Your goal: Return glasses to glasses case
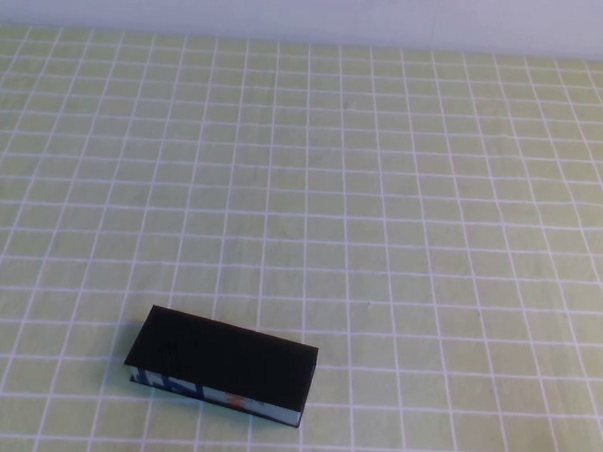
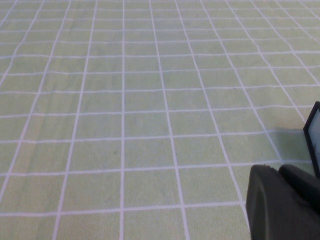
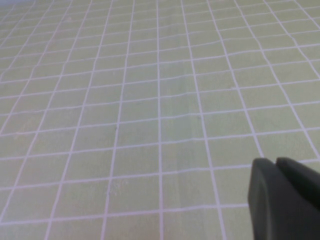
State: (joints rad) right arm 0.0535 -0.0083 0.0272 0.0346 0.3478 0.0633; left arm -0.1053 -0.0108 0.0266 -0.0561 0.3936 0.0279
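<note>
The glasses case [image 1: 222, 365] lies closed on the green checked cloth at the near left. It is a black box, and its blue-white patterned front with an orange mark faces me. One corner of it shows in the left wrist view [image 2: 314, 137]. The glasses are out of view. Neither arm shows in the high view. My left gripper [image 2: 278, 169] is shut and empty, low over the cloth, close beside the case. My right gripper [image 3: 275, 161] is shut and empty over bare cloth.
The green cloth with a white grid [image 1: 383, 190] covers the whole table up to a pale wall at the back. Nothing else stands on it.
</note>
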